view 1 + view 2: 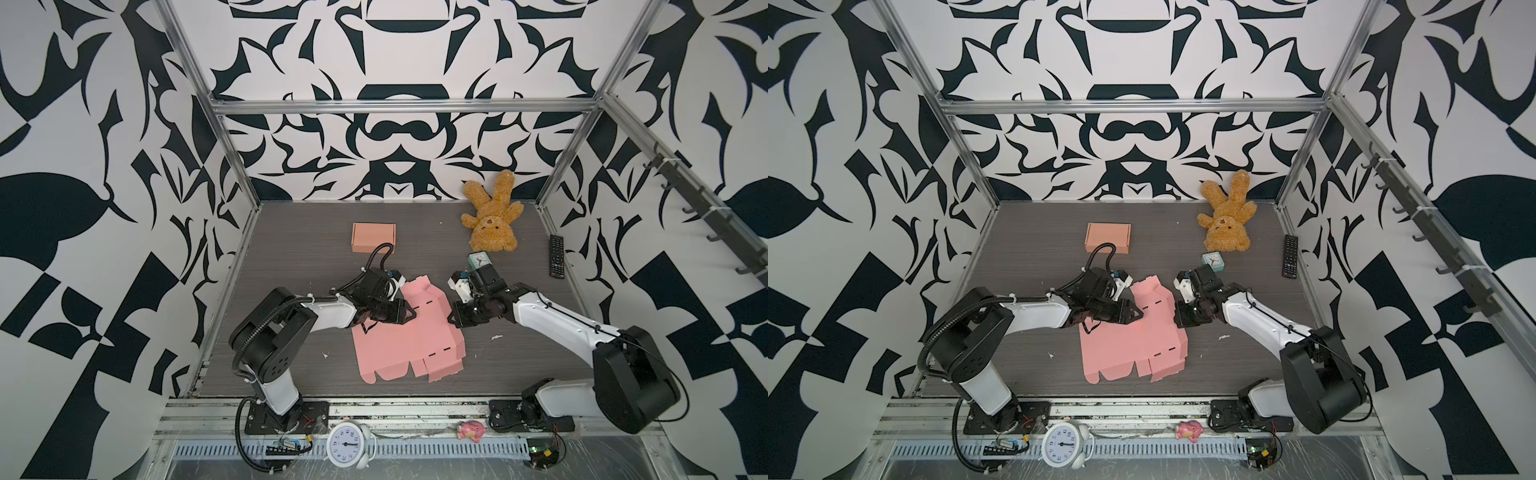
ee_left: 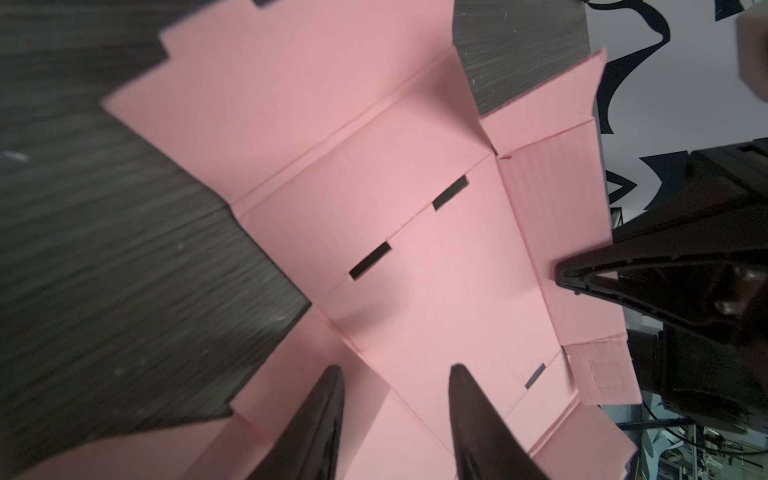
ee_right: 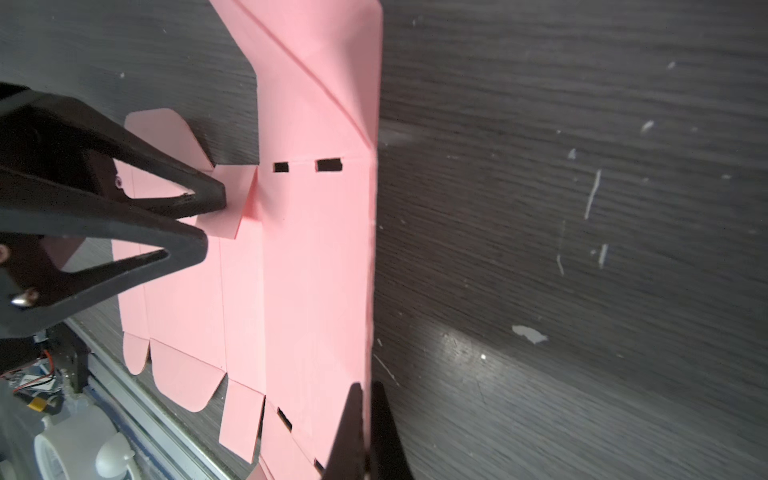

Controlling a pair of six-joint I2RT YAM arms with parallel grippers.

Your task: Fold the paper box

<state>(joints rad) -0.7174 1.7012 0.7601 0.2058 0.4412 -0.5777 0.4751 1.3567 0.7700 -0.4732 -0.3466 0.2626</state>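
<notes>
Left pincer, jaws parted, reaches over the unfolded pink box beneath it while right pincer, opposite, pinches its raised edge, on a dark table between patterned walls.

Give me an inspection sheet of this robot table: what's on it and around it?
Surface: dark wood-grain table, small white scraps.
Job's things: pink blank, mostly flat, one edge lifted; folded box at the back.
Clutter: teddy, remote, small clock on the table; alarm clock, pink toy on the front rail.
Grippers: left gripper open over the blank; right gripper shut on the blank's lifted edge.
Cables: black hose on the left arm; loose wires by the front rail.
Surroundings: black-and-white patterned walls, metal frame, hooks at right.
</notes>
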